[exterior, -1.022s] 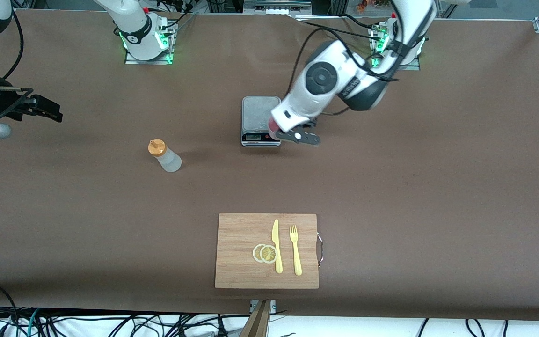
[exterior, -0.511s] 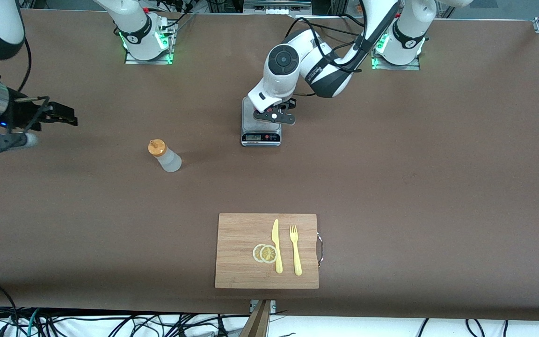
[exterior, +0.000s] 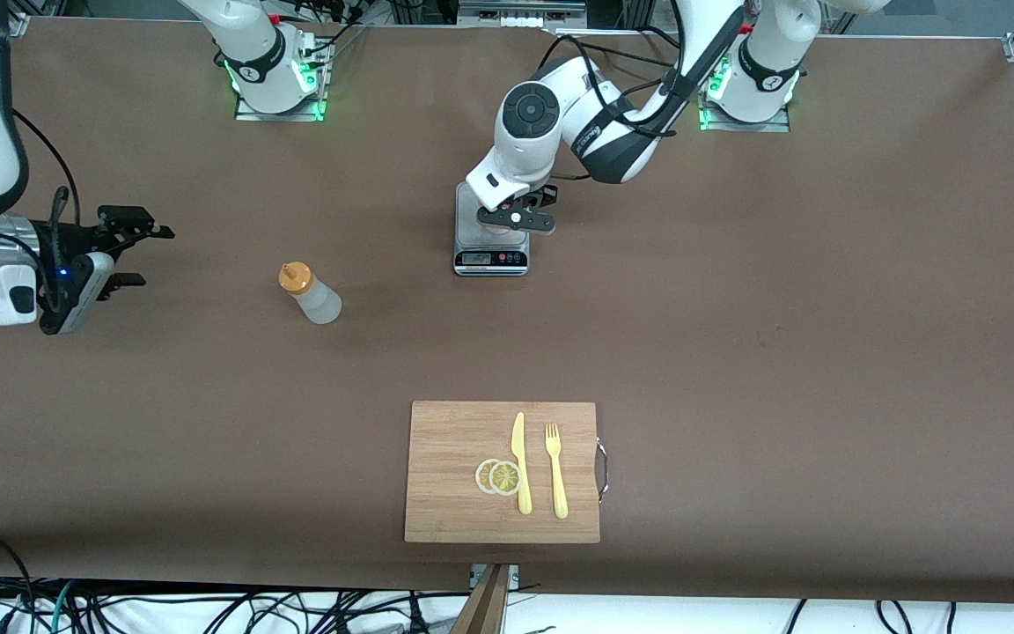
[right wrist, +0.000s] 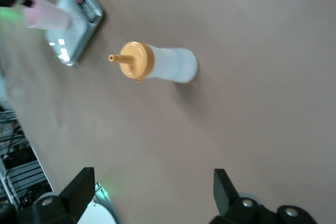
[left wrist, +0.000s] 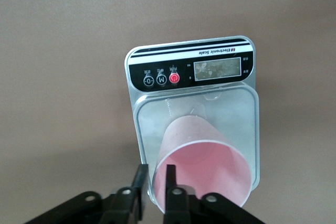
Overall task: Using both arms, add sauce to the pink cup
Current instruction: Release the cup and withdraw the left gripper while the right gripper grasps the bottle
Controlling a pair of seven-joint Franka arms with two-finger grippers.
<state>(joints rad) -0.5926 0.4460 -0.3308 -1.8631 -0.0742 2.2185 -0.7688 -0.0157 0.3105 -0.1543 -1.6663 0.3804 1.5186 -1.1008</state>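
The pink cup (left wrist: 202,161) stands on the plate of the grey scale (left wrist: 157,59), in the middle of the table near the arms' bases. My left gripper (left wrist: 155,181) is opening at its rim, one finger inside and one outside. In the front view the left hand (exterior: 516,216) covers the cup. The sauce bottle (exterior: 309,295) stands upright with its orange cap, nearer the front camera than the scale and toward the right arm's end. My right gripper (exterior: 144,257) is open and empty, beside the bottle and clear of it. The right wrist view shows the bottle (right wrist: 157,65) and the cup (right wrist: 47,15).
A wooden cutting board (exterior: 454,467) lies near the table's front edge, holding a yellow knife (exterior: 520,462), a yellow fork (exterior: 555,471) and two lemon slices (exterior: 498,476). The scale's display (exterior: 489,258) faces the front camera.
My left arm carried the pink cup across and down onto the scale's plate. My right arm swung in from the table's end toward the sauce bottle.
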